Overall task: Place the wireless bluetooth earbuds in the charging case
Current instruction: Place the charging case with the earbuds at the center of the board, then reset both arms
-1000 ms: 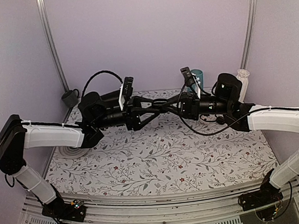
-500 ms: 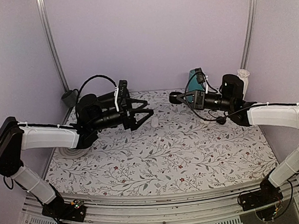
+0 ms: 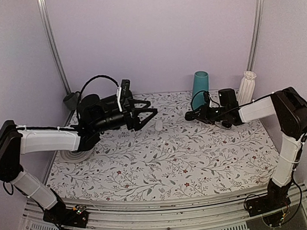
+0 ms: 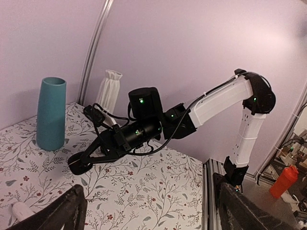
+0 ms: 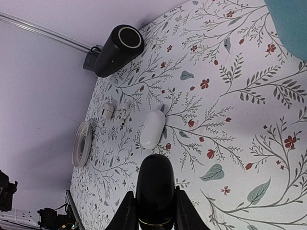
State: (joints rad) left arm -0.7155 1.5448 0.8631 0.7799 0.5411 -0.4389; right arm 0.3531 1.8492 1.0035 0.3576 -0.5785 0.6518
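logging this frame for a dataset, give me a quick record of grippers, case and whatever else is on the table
left gripper: open, empty
right gripper: shut on black case
black earbuds: not visible
white case: lying on table, between the grippers
white buds: two, loose, between white case and plate
back edge: mug, teal vase, white vase
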